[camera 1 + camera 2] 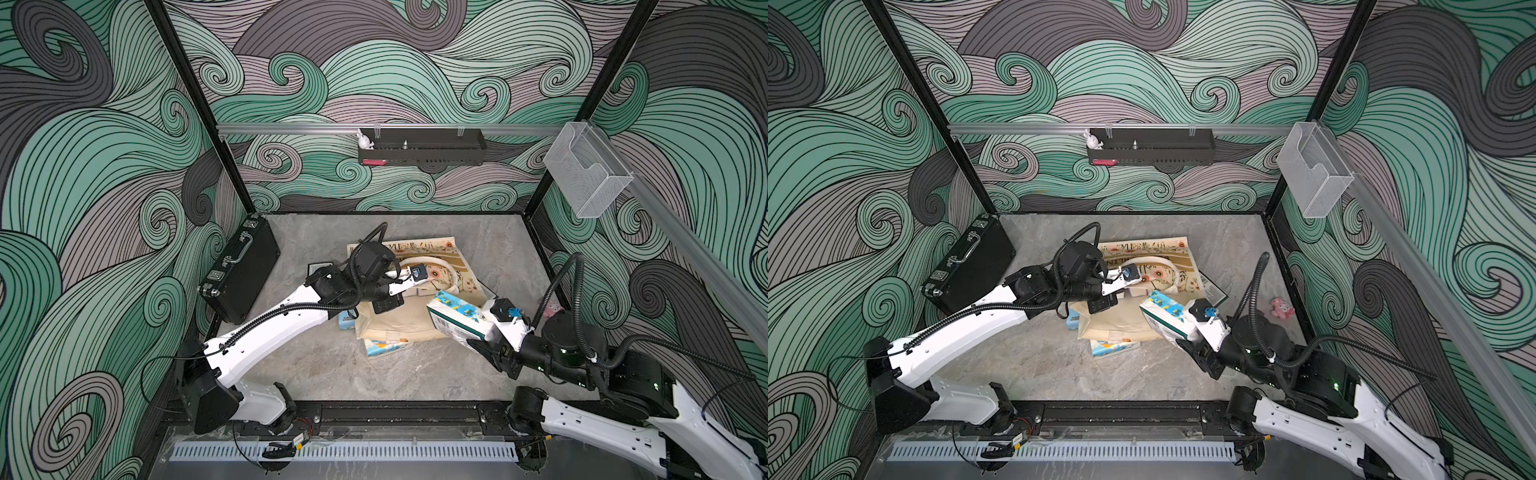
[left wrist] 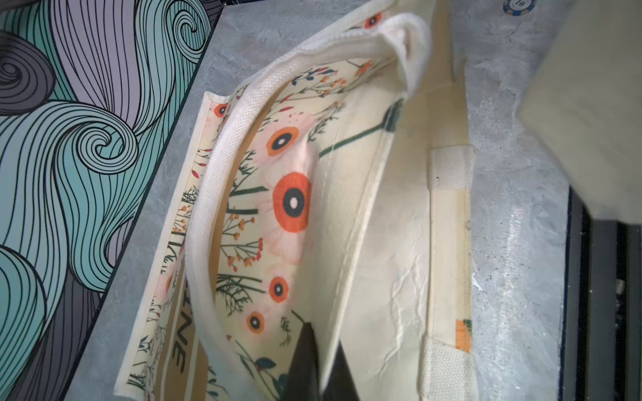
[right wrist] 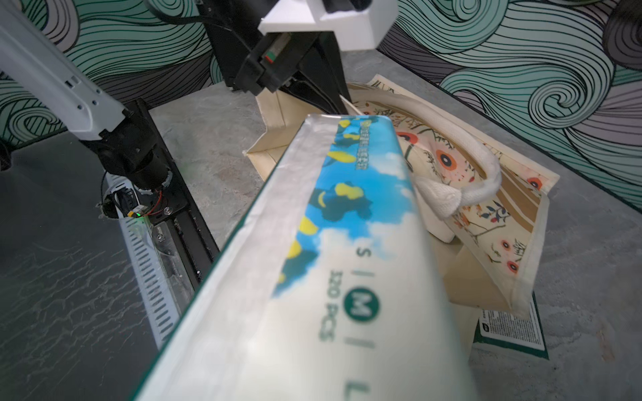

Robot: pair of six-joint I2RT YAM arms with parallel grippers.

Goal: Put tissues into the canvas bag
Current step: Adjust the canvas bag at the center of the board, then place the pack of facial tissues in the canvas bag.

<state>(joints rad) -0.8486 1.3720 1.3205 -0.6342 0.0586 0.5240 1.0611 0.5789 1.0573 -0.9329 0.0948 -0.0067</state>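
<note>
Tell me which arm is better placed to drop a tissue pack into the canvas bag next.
Right. The right gripper holds a tissue pack at the mouth of the canvas bag; the left gripper is shut on the bag's fabric, apparently propping it open.

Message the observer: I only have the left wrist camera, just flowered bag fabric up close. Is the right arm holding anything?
Observer: Yes. The right gripper holds a blue-and-white tissue pack off the table, close beside the bag.
Operator: Any packs loose on the table?
Observer: A light blue pack and a second pack lie at the bag's edge nearest the robot, partly under it.
Operator: Anything else near the right arm?
Observer: A small pink toy sits by the table's right edge.
</note>
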